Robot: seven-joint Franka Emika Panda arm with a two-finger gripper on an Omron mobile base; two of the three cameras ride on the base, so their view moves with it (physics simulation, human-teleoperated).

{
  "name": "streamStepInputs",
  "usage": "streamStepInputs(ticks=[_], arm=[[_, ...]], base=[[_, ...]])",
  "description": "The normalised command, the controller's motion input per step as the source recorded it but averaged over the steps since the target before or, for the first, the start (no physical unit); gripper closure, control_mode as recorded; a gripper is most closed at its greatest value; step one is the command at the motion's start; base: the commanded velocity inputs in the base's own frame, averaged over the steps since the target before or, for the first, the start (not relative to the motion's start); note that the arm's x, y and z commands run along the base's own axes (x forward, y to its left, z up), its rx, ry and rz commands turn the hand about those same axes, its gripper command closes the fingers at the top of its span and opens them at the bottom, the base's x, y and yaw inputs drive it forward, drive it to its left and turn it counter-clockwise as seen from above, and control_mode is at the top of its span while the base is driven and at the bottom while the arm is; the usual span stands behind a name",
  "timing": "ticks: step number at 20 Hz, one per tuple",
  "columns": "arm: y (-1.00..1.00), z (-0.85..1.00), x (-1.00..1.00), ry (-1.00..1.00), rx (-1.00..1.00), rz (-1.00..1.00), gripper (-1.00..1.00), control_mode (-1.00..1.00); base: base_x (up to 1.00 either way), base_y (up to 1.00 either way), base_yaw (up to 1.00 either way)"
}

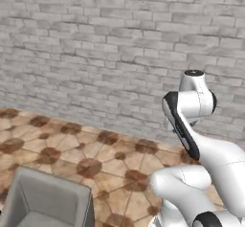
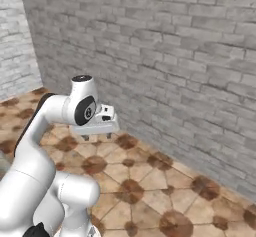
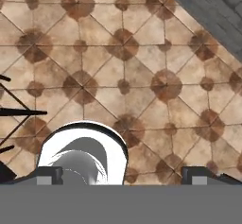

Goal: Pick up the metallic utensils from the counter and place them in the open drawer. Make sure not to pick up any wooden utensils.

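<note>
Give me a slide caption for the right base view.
White arm holds its gripper above the patterned tile floor before a grey brick wall.

Gripper [image 2: 95,136]: held high above the tiled floor [image 2: 165,201], fingertips set wide apart, nothing seen between them.
Below gripper: open terracotta tiles seen in hand view, the arm's white base standing on them.
Ahead: grey brick wall [image 1: 105,44], well apart from the hand.
Lower left of left base view: grey armchair [image 1: 45,199] on the floor, beside the arm's base.
Hand view, left edge: thin dark bars [image 3: 14,112], kind not discernible.
</note>
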Motion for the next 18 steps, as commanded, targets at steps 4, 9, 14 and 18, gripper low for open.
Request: streamStepInputs(ticks=[4, 9, 14, 18], arm=[[0.00, 0.00, 0.00, 0.00, 0.00, 0.00, -1.00, 1.00], [0.00, 0.00, 0.00, 0.00, 0.00, 0.00, -1.00, 1.00], [0.00, 0.00, 0.00, 0.00, 0.00, 0.00, -1.00, 1.00], [0.00, 0.00, 0.00, 0.00, 0.00, 0.00, -1.00, 1.00]], base=[[0.96, -0.14, 0.86], [0.69, -0.73, 0.69], [0.46, -0.86, 0.69], [0.41, -0.91, 0.69]])
